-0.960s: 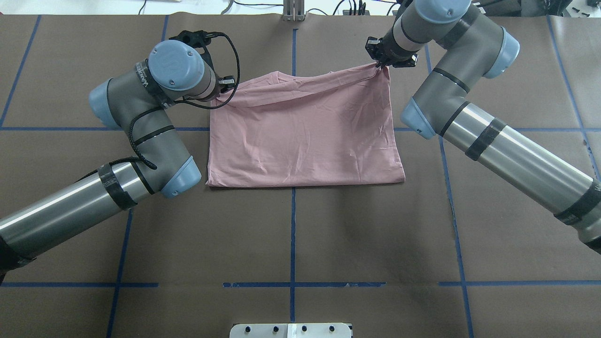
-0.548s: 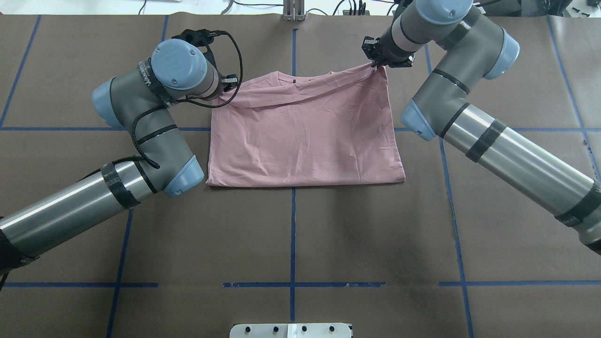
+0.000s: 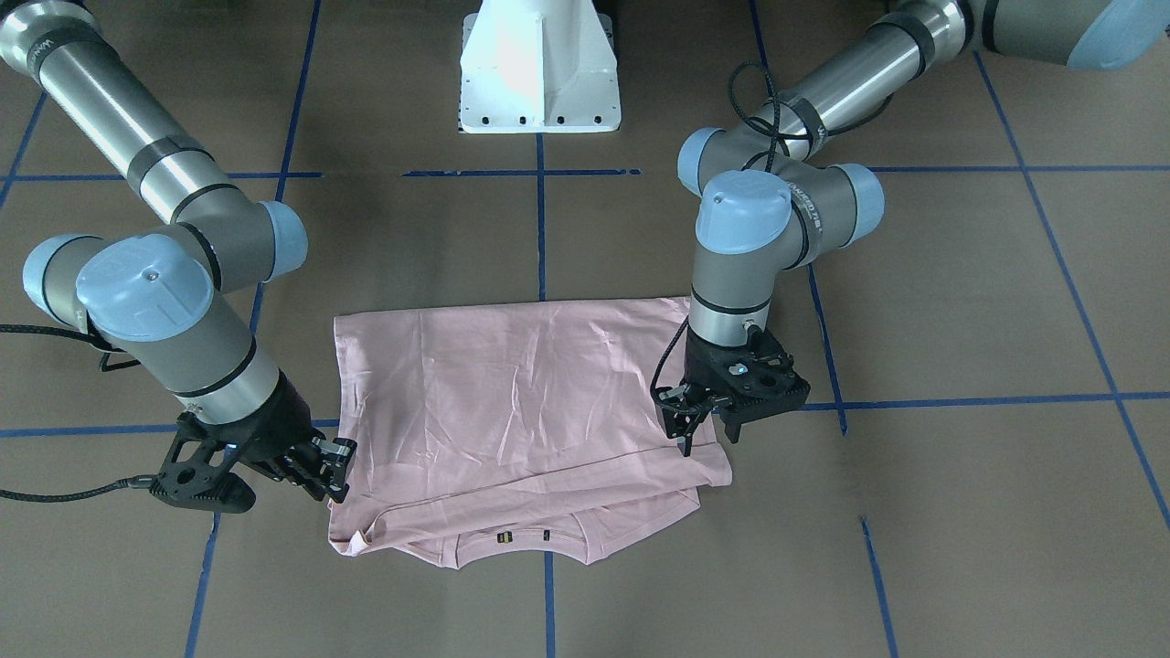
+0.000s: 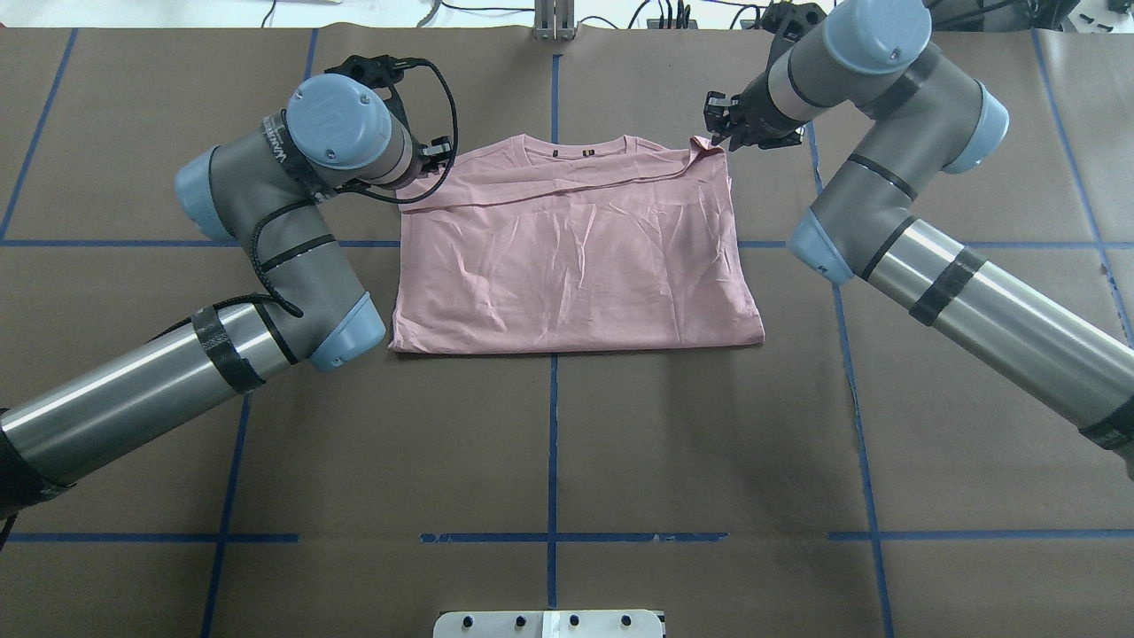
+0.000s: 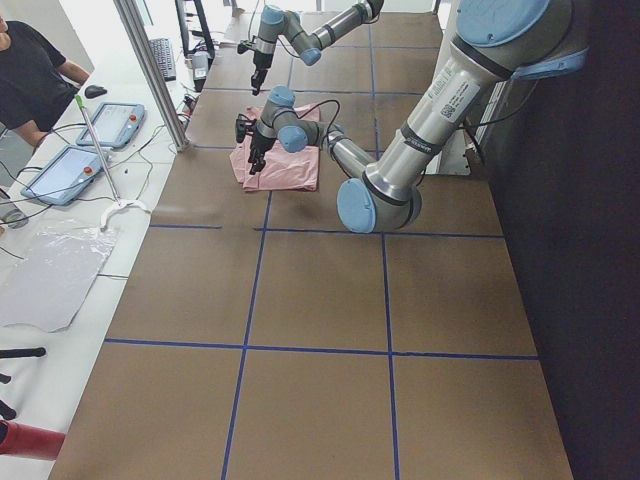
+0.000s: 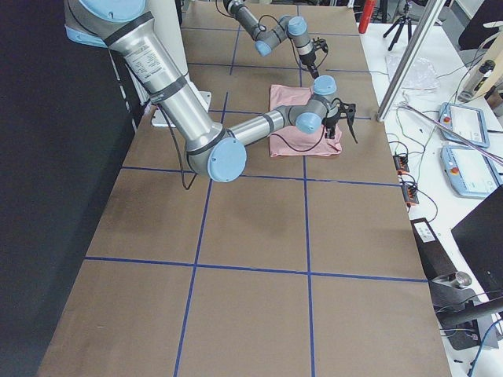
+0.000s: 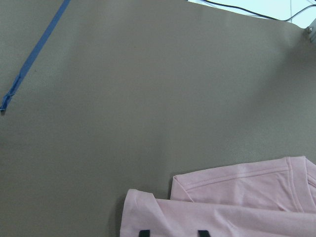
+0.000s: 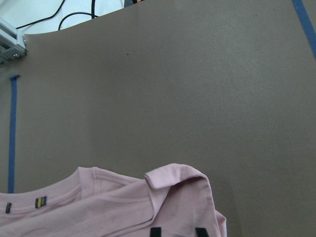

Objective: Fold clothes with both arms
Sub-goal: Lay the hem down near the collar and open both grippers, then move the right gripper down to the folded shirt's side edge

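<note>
One camera looks steeply down from behind the robot; another faces it from across the tabletop (image 3: 960, 302), the white base (image 3: 539, 73) at its top edge. Two stand far off at the tabletop's ends. Each wrist camera hangs close over the shirt (image 4: 576, 257), which every view shares.

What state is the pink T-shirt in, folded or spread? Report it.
Folded in half: the T-shirt has its hem laid up just short of the collar, so two layers show.
</note>
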{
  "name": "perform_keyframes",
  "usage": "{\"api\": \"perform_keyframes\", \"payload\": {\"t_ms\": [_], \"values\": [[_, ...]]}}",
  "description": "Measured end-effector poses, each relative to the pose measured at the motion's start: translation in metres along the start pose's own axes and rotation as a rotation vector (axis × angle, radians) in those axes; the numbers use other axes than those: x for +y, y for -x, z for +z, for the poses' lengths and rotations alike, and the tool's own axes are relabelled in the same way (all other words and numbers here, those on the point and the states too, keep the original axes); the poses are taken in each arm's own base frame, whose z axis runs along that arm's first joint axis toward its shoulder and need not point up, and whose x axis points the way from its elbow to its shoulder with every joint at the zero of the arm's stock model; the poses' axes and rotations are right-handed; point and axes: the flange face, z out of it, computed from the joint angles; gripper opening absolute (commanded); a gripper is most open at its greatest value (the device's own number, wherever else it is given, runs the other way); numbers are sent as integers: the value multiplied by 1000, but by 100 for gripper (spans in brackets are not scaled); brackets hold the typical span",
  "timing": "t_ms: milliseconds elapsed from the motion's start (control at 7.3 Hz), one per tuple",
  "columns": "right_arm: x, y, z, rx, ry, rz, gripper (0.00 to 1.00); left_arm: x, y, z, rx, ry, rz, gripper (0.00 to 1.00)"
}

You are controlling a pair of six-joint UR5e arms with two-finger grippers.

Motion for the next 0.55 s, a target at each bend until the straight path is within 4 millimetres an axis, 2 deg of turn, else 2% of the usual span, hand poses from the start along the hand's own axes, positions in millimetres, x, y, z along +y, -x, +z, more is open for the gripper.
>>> {"api": "perform_keyframes", "payload": {"t_ms": [274, 548], "values": [[6, -1, -6, -34, 33, -25, 100, -1, 1, 0, -1, 0, -2, 100], [27, -7, -23, -59, 75, -11, 100, -2, -3, -11, 21, -1, -2, 100]]}}
